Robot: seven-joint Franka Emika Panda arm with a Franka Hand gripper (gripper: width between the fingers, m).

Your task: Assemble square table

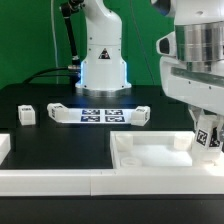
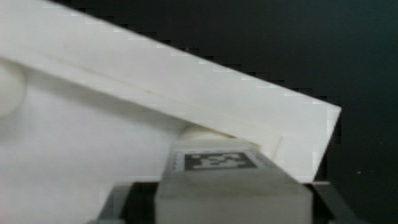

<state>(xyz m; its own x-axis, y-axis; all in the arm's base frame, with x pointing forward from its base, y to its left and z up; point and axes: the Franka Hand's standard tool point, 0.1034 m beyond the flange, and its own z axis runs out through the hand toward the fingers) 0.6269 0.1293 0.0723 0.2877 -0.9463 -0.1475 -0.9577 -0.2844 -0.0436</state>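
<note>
The white square table top [image 1: 150, 157] lies at the front of the exterior view's right, rim up. My gripper [image 1: 206, 128] hangs over its right corner, shut on a small white table leg [image 1: 209, 140] that carries a black-and-white tag. In the wrist view the tagged leg [image 2: 222, 172] sits between the dark fingers [image 2: 134, 205] of the gripper [image 2: 226, 206]. The leg's end is close to the table top [image 2: 107, 110], just inside its raised rim by the corner. Whether the leg touches the top I cannot tell.
The marker board [image 1: 98, 114] lies mid-table in front of the arm's base [image 1: 103, 62]. Loose white legs rest beside it on the left [image 1: 25, 115] and right [image 1: 140, 115]. White border rails run along the front [image 1: 50, 183] and left edge [image 1: 4, 148].
</note>
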